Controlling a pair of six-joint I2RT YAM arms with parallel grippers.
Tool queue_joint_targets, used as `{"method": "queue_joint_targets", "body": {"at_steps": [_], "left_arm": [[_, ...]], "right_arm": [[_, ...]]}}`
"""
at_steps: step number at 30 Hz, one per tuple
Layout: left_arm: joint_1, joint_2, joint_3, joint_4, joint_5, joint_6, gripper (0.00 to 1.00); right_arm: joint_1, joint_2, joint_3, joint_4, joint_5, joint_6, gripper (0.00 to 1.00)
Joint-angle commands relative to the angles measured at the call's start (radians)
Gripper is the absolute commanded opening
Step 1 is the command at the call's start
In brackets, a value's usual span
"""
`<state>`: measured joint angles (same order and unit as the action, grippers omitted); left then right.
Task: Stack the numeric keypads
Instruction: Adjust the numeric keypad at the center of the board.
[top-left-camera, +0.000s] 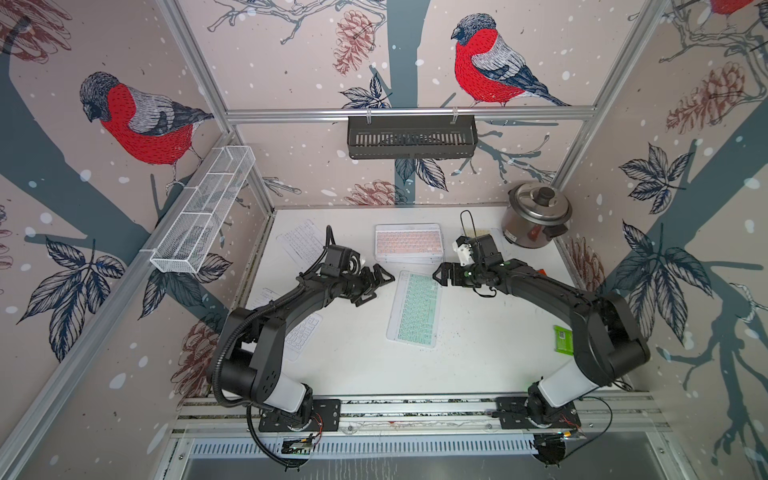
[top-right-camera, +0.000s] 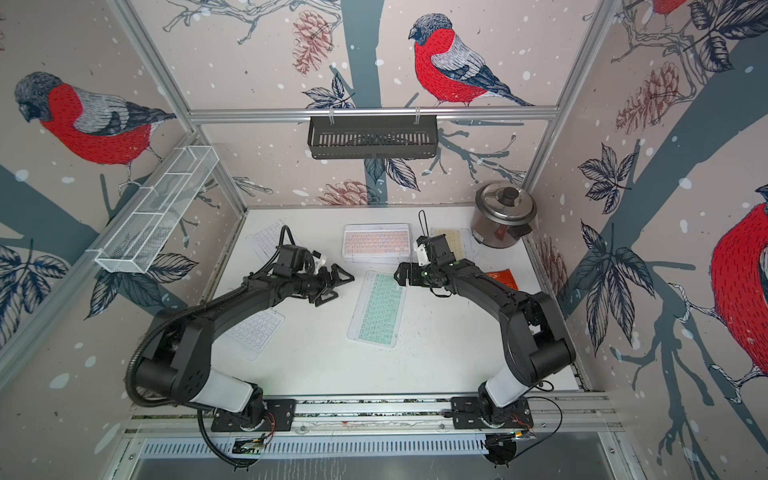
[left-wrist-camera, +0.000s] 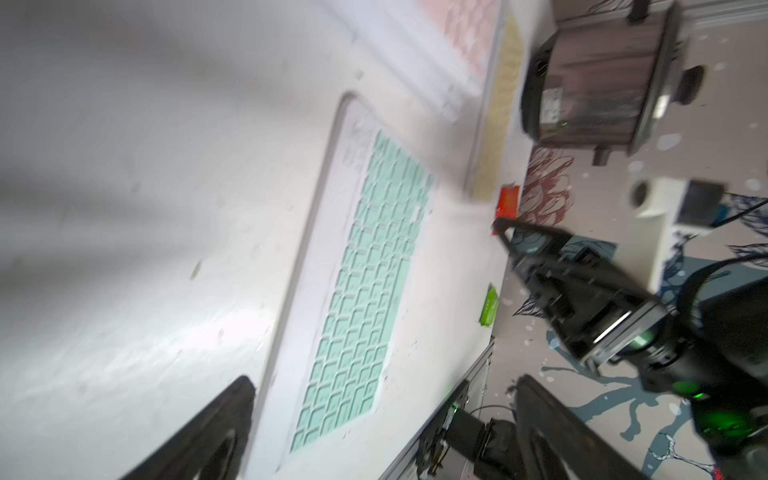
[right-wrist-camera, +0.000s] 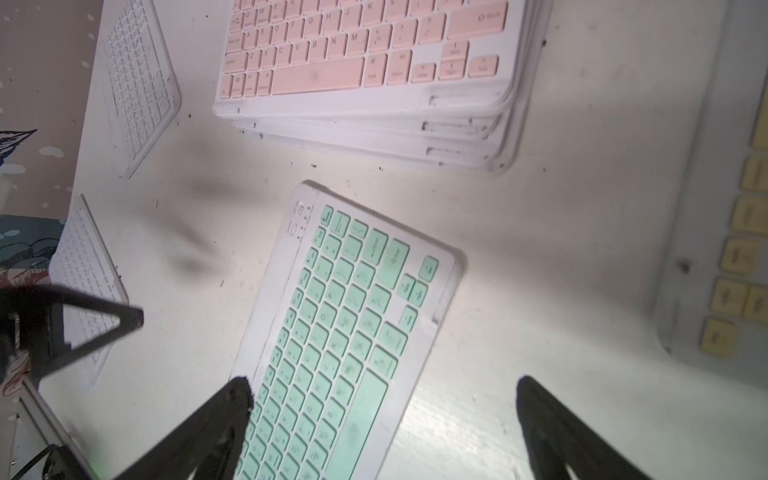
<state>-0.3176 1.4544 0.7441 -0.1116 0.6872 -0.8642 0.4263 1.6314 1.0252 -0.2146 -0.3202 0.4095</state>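
Left gripper (top-left-camera: 384, 286), right gripper (top-left-camera: 436, 277) gape; one mint keypad (top-left-camera: 413, 309), two white keypads (top-left-camera: 299, 243).

White table (top-left-camera: 478, 332): mint keypad (top-left-camera: 415, 309), pink-topped stack (top-left-camera: 408, 243), cooker (top-left-camera: 536, 216), green packet (top-left-camera: 563, 340).

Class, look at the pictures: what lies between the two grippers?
The far end of the mint keypad lies between the left gripper and the right gripper; both top views show it.

Mint keypad (top-left-camera: 413, 309) lies flat mid-table. Left gripper (top-left-camera: 382, 284) and right gripper (top-left-camera: 438, 274) flank its far end, jaws spread. Pink-topped stack (top-left-camera: 408, 243) sits just behind. Pot (top-left-camera: 534, 216) in far right corner.
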Motion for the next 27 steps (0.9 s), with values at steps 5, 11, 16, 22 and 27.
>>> {"method": "queue_joint_targets", "body": {"at_steps": [5, 11, 16, 22, 27], "left_arm": [[-0.05, -0.183, -0.269, 0.202, -0.021, -0.25, 0.97], [-0.121, -0.163, -0.342, 0.342, -0.013, -0.354, 0.97], [-0.154, -0.157, -0.371, 0.37, -0.019, -0.389, 0.97], [-0.163, -0.199, -0.415, 0.383, -0.024, -0.422, 0.97], [-0.195, -0.211, -0.429, 0.431, -0.029, -0.48, 0.97]], "right_arm": [[-0.002, 0.136, 0.086, 0.065, 0.043, -0.078, 1.0], [0.043, 0.23, 0.129, 0.109, 0.062, -0.105, 1.0], [0.072, 0.28, 0.151, 0.14, 0.065, -0.113, 1.0], [0.101, 0.301, 0.137, 0.134, 0.091, -0.102, 1.0], [0.108, 0.292, 0.077, 0.157, 0.097, -0.07, 1.0]]}}
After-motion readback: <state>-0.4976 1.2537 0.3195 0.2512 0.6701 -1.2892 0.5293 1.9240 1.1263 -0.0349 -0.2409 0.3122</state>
